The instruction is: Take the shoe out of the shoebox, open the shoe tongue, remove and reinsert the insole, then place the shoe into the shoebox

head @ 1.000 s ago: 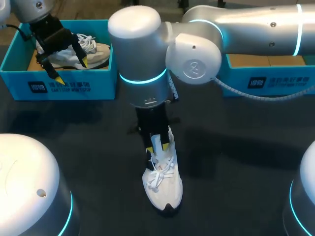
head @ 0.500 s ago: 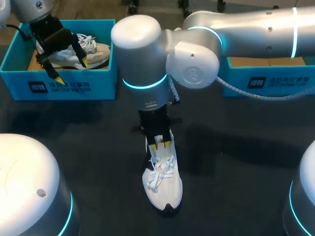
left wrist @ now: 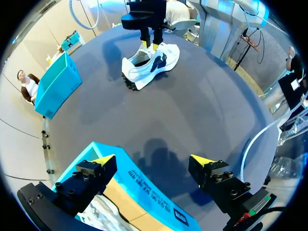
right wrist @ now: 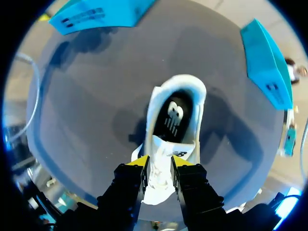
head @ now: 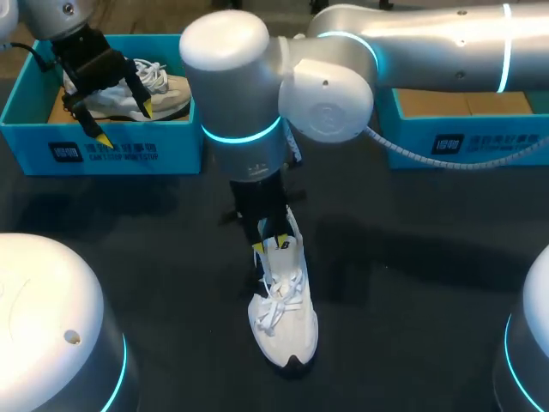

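Head view: shoebox [head: 103,151] holds shoe [head: 168,91] under spread left fingers [head: 102,136]; right fingers [head: 260,248] part shut just over tongue [right wrist: 164,147].

Robot lab / test cell, per my read. Evidence: dark worktable [head: 429,283] w/ my left arm [head: 64,10] & right arm [head: 446,43], silver, cyan-lit joint rings; matching teal left shoebox [head: 103,150] & right shoebox [head: 480,142] at the far edge.

A shoe [head: 283,318] is lying mid-table [head: 412,283], its tongue [right wrist: 168,147] sitting free just below the part-shut right gripper [head: 271,243]. Behind it, a shoebox [head: 103,150] is standing at the left, with the left gripper [head: 124,122] hanging spread over a second shoe [head: 171,90] inside; another box [head: 467,142] is standing at the right.
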### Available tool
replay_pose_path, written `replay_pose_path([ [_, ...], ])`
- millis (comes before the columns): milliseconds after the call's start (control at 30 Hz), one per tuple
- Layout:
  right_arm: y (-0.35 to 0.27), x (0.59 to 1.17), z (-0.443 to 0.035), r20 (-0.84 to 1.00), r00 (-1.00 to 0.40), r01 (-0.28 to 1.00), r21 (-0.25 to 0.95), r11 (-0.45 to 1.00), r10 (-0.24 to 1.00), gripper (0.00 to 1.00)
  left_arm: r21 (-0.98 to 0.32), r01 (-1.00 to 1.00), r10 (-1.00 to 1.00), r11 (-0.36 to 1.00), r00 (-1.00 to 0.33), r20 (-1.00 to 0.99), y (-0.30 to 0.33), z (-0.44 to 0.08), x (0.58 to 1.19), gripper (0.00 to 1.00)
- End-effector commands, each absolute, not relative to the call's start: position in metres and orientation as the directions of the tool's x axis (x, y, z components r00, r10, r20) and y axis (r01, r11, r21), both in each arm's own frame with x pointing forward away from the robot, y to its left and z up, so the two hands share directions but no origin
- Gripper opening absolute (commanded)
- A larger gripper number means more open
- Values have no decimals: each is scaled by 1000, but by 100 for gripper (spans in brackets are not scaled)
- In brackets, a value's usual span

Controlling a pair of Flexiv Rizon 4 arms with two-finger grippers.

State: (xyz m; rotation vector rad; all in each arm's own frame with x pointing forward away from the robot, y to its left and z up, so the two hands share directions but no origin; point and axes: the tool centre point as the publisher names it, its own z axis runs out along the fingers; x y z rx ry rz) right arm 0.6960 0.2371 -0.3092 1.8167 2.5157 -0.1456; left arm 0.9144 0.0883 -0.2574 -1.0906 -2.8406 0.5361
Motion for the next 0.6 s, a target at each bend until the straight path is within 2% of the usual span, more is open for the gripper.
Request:
replay_pose_path([
  [33,215,703,-288,19,-549,836,27,549,835,30,-336,640,659,691,-749,-72,89,-257,915,100],
  [100,213,707,-282,22,-654,756,17,654,756,31,-336,640,659,691,-749,-72,89,-257,915,100],
  [133,212,709,-279,21,-675,738,29,674,738,38,-336,640,659,691,-749,-72,89,-257,915,100],
  [200,209,713,-274,30,-780,625,23,780,625,43,-336,640,659,691,-749,-72,89,-257,915,100],
  [233,209,715,-272,46,-819,573,18,819,572,55,-336,640,659,691,-749,-72,89,-257,915,100],
  [267,208,717,-270,43,-846,531,0,847,531,98,-336,640,659,691,-749,-72,89,-257,915,100],
  [367,208,724,-267,37,-940,340,27,940,339,100,-336,640,659,691,-749,-72,89,-257,915,100],
  [400,208,726,-267,34,-978,208,65,976,206,100,-336,640,659,691,-749,-72,89,-257,915,100],
  [467,213,729,-269,52,-986,-151,130,980,-159,100,-336,640,659,691,-749,-72,89,-257,915,100],
  [500,213,728,-271,63,-966,-239,154,959,-251,100,-336,640,659,691,-749,-72,89,-257,915,100],
  [600,213,728,-271,63,-966,-239,154,959,-251,100,-336,640,659,691,-749,-72,89,-257,915,100],
])
